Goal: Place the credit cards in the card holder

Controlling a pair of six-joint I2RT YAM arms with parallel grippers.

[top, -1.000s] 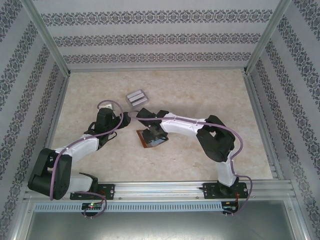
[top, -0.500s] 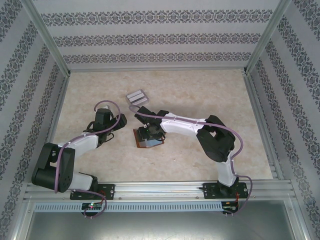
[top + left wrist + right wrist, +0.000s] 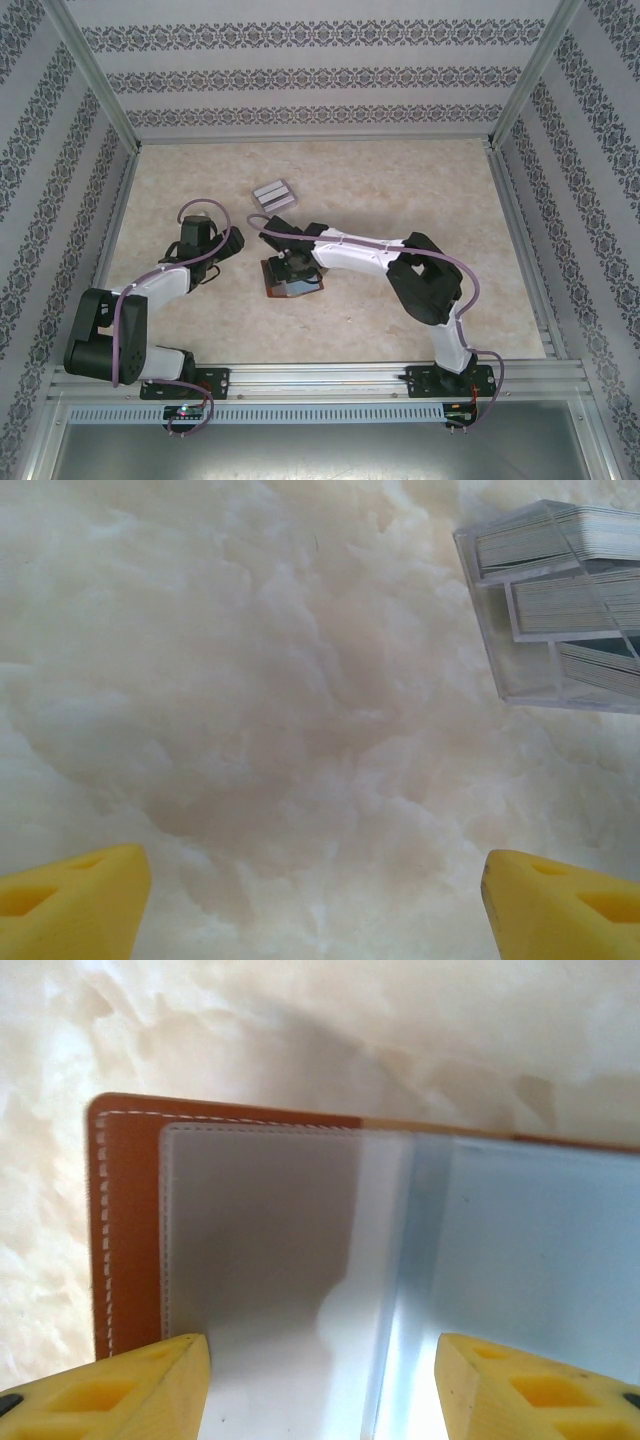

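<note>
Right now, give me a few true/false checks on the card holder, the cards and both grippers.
1. The card holder lies open on the table. True.
2. The credit cards lie loose on the table. False: they are stacked in a clear box.
3. The left gripper holds a card. False: its jaws stand open over bare table.
4. The right gripper hangs over the card holder. True.

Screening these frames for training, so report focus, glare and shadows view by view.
Top external: evenly lit and sharp, with soft shadows on the table. Left wrist: the table is soft and washed out, the cards at upper right crisper. Right wrist: the holder has a sharp stitched brown edge and a clear sleeve hazy with pale sheen; the table behind is overexposed.
</note>
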